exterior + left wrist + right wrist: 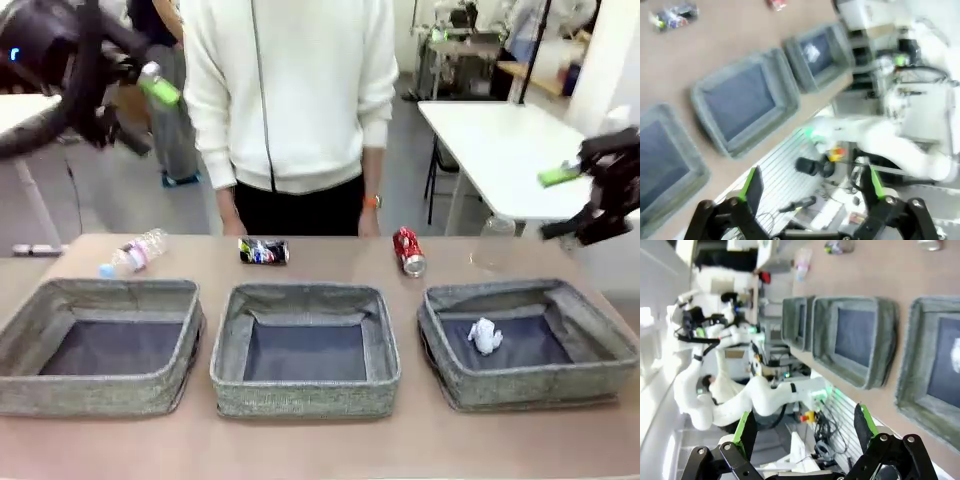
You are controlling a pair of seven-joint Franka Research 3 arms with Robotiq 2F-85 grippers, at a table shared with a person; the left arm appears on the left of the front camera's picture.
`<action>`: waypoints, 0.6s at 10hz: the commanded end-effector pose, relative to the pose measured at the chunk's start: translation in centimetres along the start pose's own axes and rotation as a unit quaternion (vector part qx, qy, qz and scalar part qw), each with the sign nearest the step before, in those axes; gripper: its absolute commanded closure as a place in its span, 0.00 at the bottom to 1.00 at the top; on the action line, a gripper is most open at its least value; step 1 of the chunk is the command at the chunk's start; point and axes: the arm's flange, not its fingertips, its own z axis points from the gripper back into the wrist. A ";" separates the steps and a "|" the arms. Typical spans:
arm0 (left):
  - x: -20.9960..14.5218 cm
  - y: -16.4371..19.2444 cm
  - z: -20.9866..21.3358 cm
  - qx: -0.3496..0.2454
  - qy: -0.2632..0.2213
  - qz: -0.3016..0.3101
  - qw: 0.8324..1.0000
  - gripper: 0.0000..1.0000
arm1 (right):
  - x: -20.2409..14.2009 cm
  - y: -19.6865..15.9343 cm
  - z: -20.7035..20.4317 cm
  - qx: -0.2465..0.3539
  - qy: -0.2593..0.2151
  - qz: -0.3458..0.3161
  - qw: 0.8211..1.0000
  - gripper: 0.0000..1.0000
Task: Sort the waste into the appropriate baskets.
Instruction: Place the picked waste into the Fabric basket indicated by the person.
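Lying sideways along the far edge of the worktop (pixel 330 445), the red drink can (pixel 408 250), dark printed can (pixel 263 251) and plastic bottle (pixel 133 253) may roll if nudged; left claw (pixel 812 185) and right claw (pixel 804 425) hover raised, jaws apart, holding nothing.

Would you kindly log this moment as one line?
left gripper: open; right gripper: open; paper wad: in right basket; red can, dark can, bottle, cup: on table

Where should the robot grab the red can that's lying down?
Probably around its round middle, coming straight down from above. The red can lies on its side on the table, with its silver end facing the robot, so its curved sides face left and right for a pinch.
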 end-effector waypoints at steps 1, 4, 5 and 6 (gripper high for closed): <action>-7.0 4.2 2.2 -0.096 -0.061 0.021 0.993 0.00 | 0.9 0.4 -2.0 0.028 0.013 -0.017 0.999 0.00; -19.1 14.4 2.7 -0.210 -0.097 0.094 0.968 0.00 | 2.4 -0.3 -1.8 0.075 0.011 -0.072 0.994 0.00; -21.3 17.3 1.2 -0.256 -0.094 0.129 0.953 0.00 | 2.8 -0.8 -0.1 0.102 -0.009 -0.091 0.991 0.00; -22.4 19.4 -0.7 -0.269 -0.071 0.154 0.948 0.00 | 3.1 -1.4 2.0 0.103 -0.052 -0.116 0.986 0.00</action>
